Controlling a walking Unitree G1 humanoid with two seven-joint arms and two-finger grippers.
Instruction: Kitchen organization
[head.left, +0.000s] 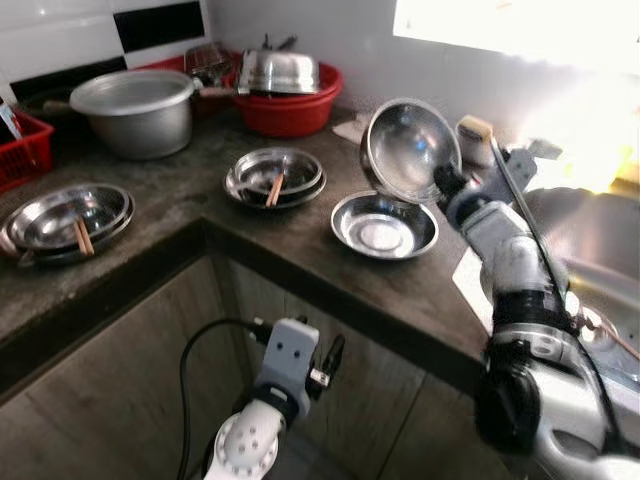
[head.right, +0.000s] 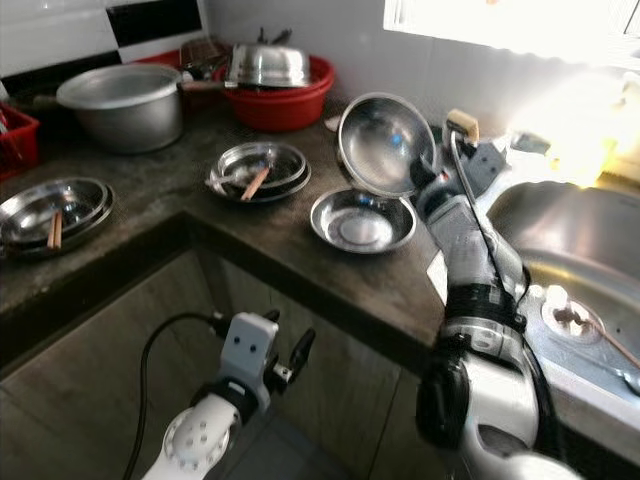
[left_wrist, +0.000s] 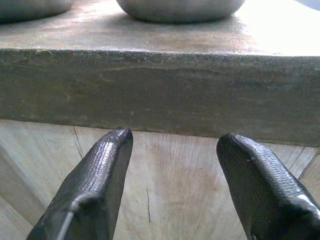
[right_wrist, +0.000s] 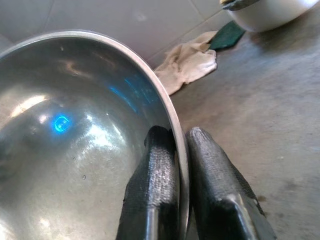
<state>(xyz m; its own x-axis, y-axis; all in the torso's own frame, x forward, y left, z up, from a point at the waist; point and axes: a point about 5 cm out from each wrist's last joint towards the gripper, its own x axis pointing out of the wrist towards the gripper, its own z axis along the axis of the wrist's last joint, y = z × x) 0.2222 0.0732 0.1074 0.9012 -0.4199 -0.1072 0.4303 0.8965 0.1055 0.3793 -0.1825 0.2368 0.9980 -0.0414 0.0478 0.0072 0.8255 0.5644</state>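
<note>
Left tool (left_wrist: 172, 150) spread below counter edge (left_wrist: 160, 90).

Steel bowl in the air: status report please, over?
Right gripper shut on steel bowl rim, bowl tilted above the flat bowl. Left gripper open, below the counter edge.

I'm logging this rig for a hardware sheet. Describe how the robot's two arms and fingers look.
Both arms are white with dark joints. The left arm has a rounded, perforated joint cap, a boxy pale wrist block and a black cable looping from it. The right arm has black bands and a thin black cable along it. The fingers are long, black, rounded and finely textured, as on the right.
</note>
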